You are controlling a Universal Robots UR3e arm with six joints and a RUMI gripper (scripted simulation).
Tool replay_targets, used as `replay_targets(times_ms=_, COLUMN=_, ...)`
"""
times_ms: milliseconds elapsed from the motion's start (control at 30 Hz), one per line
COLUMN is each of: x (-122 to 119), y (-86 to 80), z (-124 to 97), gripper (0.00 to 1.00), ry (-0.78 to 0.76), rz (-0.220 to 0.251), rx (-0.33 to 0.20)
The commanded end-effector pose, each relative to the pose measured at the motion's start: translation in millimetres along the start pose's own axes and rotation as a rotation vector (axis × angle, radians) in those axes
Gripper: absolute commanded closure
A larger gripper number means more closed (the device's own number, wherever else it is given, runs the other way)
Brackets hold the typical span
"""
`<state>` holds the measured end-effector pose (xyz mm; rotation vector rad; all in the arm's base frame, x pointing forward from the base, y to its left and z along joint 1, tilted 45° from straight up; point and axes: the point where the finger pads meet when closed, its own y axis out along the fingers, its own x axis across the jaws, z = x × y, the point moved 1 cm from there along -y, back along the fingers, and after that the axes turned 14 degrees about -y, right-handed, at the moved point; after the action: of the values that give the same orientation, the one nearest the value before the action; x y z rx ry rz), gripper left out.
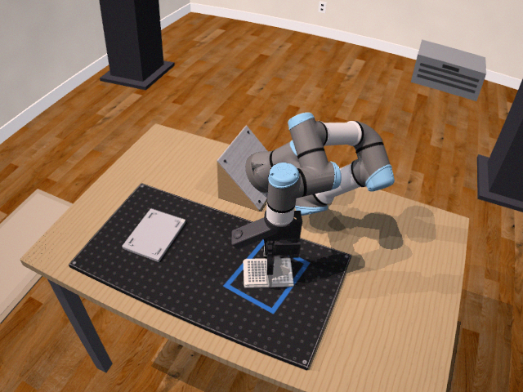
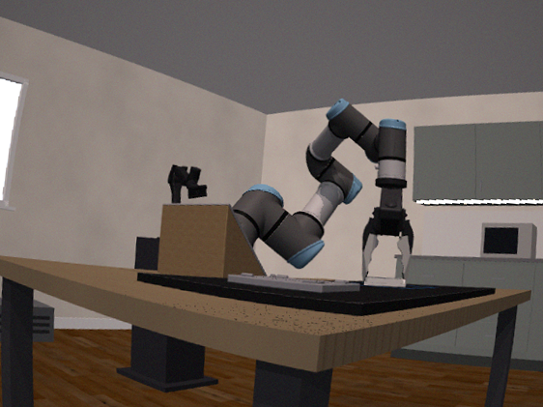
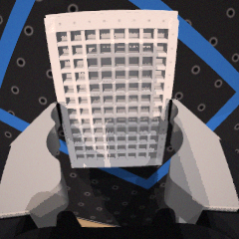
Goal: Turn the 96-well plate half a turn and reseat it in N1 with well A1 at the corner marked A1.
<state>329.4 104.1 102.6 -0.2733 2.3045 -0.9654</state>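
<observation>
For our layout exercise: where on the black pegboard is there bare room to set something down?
Bare board lies between the grey nest and the blue square outline, and along the board's near edge. It is crowded inside the outline, where the pincer grips the well plate.

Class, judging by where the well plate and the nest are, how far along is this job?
Done: the 96-well plate is out of nest N1, which lies bare. In hand: the gripper clamps the plate low over the blue square. Left: completing the half turn (unverifiable here), carrying it back, seating it flat.
</observation>
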Motion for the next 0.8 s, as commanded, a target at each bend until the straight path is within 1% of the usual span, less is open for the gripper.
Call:
replay_targets(times_ms=0, x=-0.3, y=0.5, z=0.5, gripper=1.0, ry=-0.001, rz=0.001, rx=0.002)
replay_targets(times_ms=200, x=-0.3, y=0.5, z=0.5, gripper=1.0, ry=-0.001, rz=0.001, rx=0.002)
replay_targets(times_ms=233, x=-0.3, y=0.5, z=0.5, gripper=0.0, ry=-0.001, rz=0.001, rx=0.002)
replay_targets(times_ms=767, x=-0.3, y=0.5, z=0.5, gripper=0.0, ry=-0.001, rz=0.001, rx=0.002)
